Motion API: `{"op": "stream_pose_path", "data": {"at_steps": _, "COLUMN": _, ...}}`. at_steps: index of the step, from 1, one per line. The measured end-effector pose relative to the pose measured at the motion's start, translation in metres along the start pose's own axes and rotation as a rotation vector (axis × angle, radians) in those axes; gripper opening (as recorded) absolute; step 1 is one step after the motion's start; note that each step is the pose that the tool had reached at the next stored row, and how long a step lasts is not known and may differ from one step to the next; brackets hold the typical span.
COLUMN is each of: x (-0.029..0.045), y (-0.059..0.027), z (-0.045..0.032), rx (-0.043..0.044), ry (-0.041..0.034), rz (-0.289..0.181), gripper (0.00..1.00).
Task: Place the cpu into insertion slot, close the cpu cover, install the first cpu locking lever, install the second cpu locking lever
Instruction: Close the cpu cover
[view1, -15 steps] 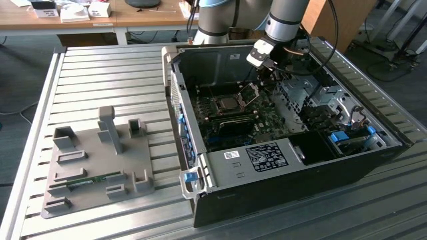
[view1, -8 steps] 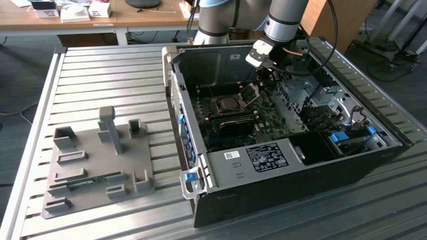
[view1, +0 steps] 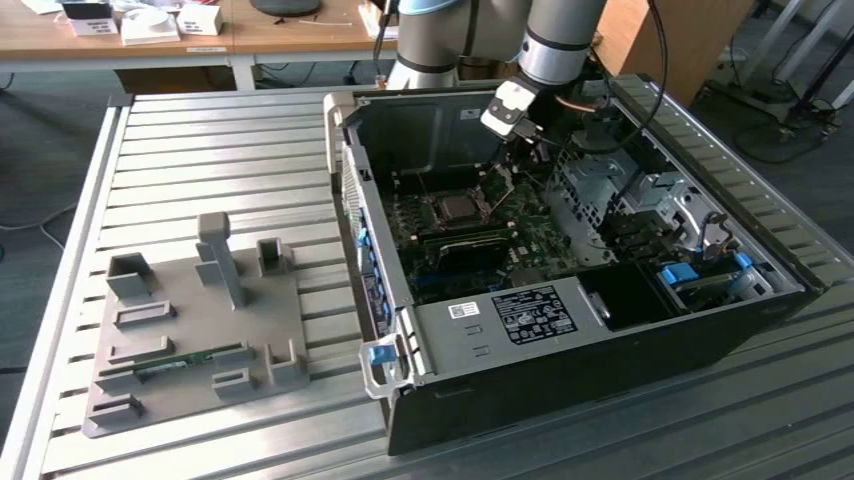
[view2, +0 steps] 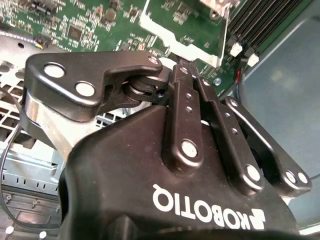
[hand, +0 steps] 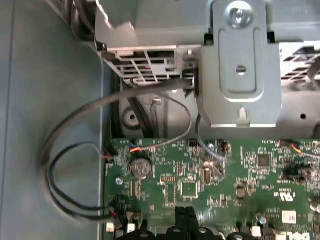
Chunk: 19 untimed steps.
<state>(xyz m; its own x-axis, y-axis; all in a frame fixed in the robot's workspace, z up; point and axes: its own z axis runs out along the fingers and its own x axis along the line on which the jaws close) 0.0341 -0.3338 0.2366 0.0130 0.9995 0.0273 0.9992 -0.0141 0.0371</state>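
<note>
Arm: comes down from the upper middle of the exterior view into the open computer case (view1: 561, 330)
Pincer (view1: 523, 132): closed; in both wrist views its black fingers (hand: 181, 220) lie side by side against each other, and nothing shows between them
Pincer position: inside the case near its rear wall, above the green circuit board (hand: 250, 170), up and toward the exterior view's right of the insertion slot, apart from it
Cpu (view1: 458, 208): a pale grey square lying inside the insertion slot (view1: 458, 222), near the middle of the exterior view
Memory slots (view2: 250, 20): long dark strips beside the green board in the second wrist view
Near the fingers: in the first wrist view a coin cell (hand: 141, 168), looping grey cables (hand: 75, 165) and a folded metal bracket (hand: 240, 65)
Case: lies on its side on the slatted metal table (view1: 200, 160), right of centre, its open side upward
Fixture tray (view1: 200, 320): grey, lower left of the exterior view, well apart from the case, carrying a green memory stick (view1: 174, 362)
</note>
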Motion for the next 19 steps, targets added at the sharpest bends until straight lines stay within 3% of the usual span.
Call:
{"op": "stream_pose_path", "data": {"at_steps": 14, "x": -0.0004, "y": -0.0306, "z": 0.0004, "rx": -0.0134, "ry": 0.0001, "rz": 0.0, "gripper": 0.11}}
{"op": "stream_pose_path", "data": {"at_steps": 19, "x": -0.0005, "y": -0.0351, "z": 0.0004, "rx": -0.0147, "ry": 0.0003, "rz": 0.0, "gripper": 0.11}}
